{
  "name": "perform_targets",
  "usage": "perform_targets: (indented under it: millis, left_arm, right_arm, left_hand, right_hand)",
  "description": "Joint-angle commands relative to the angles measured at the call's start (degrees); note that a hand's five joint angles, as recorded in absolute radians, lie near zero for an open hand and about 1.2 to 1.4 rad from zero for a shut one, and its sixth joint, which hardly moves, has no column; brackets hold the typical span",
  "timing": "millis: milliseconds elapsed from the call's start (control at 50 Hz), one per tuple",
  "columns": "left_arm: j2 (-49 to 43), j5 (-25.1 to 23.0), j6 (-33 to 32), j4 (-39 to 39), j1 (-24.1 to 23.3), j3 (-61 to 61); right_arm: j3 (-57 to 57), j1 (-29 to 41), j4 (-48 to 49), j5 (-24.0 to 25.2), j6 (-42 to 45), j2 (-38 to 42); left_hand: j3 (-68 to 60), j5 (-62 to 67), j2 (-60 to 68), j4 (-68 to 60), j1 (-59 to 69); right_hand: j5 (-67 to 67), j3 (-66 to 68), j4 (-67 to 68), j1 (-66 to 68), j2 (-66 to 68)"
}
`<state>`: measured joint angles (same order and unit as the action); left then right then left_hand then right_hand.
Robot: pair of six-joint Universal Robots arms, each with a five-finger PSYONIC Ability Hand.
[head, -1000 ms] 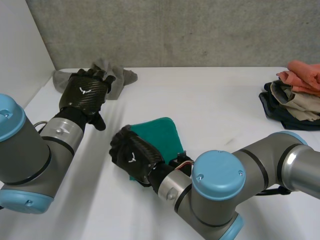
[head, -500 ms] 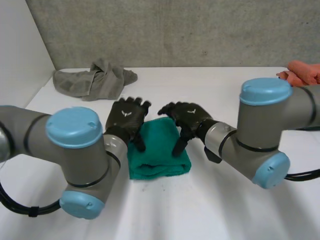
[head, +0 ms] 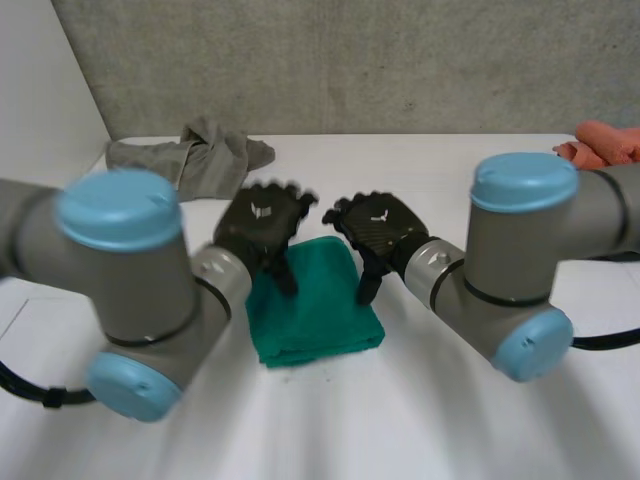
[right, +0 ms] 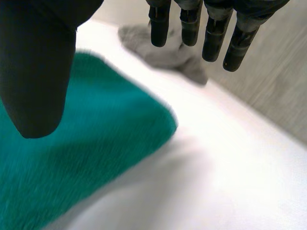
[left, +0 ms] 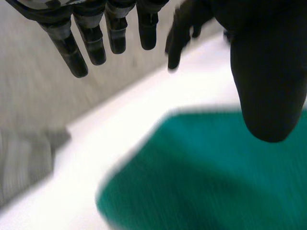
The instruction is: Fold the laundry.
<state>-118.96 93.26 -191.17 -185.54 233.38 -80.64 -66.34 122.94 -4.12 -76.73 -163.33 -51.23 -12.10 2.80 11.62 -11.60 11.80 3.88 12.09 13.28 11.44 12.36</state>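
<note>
Plain teal towel at frame centre. Grey cloth upper left. Orange cloth at right edge. White table. Black left hand, black right hand. Speckled grey wall.

A: How do the hands stand?
B: The left hand and right hand hover side by side, close together, fingers straight, thumbs hanging apart from them.
A: And the arms?
B: The left arm and right arm reach inward from either side.
</note>
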Motion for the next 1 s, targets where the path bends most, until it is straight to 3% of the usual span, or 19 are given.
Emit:
perform_targets:
  millis: [20,100,180,340,640,740,760,800,940,1000]
  left_arm:
    - [12.94,-20.17,0.18,-0.71,5.15,-0.83]
    - [16.2,-31.69,0.54,1.13,5.95,-2.15]
    - [17.44,-37.35,0.63,3.25,7.0,-3.03]
    - [18.41,-36.83,0.45,3.78,6.74,-3.47]
    - [18.5,-35.6,0.45,3.78,6.83,-3.56]
    - [18.5,-35.6,0.45,3.78,6.83,-3.56]
    - [18.5,-35.6,0.45,3.78,6.83,-3.56]
    - [18.5,-35.6,0.36,3.78,6.92,-3.56]
    - [18.5,-35.51,0.36,3.6,7.27,-3.47]
    - [18.67,-35.42,0.36,3.52,7.44,-3.39]
  right_arm:
    - [-18.72,0.55,16.42,0.09,1.43,-11.69]
    - [-24.18,2.22,19.59,0.01,4.68,-11.26]
    - [-26.03,4.5,21.26,0.01,8.73,-8.28]
    - [-23.05,5.3,24.42,-0.43,10.49,-2.03]
    - [-14.08,5.3,25.57,-0.87,10.49,5.09]
    - [-12.67,5.3,25.57,-0.61,10.23,5.88]
    - [-12.5,5.3,25.57,-0.7,9.96,5.79]
    - [-12.41,5.3,25.57,-0.7,9.7,5.44]
    - [-12.93,4.25,25.13,-1.31,8.38,2.11]
    - [-13.2,0.48,24.95,-1.23,8.73,0.79]
  left_hand:
    - [0.04,-0.73,0.45,-0.47,0.26]
    - [0.04,-0.73,0.45,-0.47,0.26]
    - [0.21,-0.9,0.28,-0.3,0.1]
    - [0.38,-1.07,0.11,-0.13,-0.07]
    - [0.54,-1.24,-0.06,0.04,-0.24]
    - [0.54,-1.24,-0.06,0.04,-0.24]
    - [0.54,-1.24,-0.06,0.04,-0.24]
    - [0.54,-1.24,-0.06,0.04,-0.24]
    - [0.21,-0.9,0.28,-0.3,0.09]
    - [0.21,-0.9,0.28,-0.3,0.1]
  right_hand:
    - [-3.88,-2.09,-3.28,-1.44,-2.36]
    - [-3.88,-2.09,-3.28,-1.44,-2.36]
    - [-3.88,-2.09,-3.28,-1.44,-2.36]
    - [-2.45,-0.67,-1.86,-0.02,-0.93]
    - [24.79,26.58,25.39,27.23,26.31]
    - [44.1,45.89,44.7,46.54,45.62]
    - [55.97,57.76,56.57,58.41,57.49]
    - [64.8,66.58,65.39,67.23,66.32]
    - [66.12,67.91,66.72,68.56,67.64]
    - [66.12,67.91,66.72,68.56,67.64]
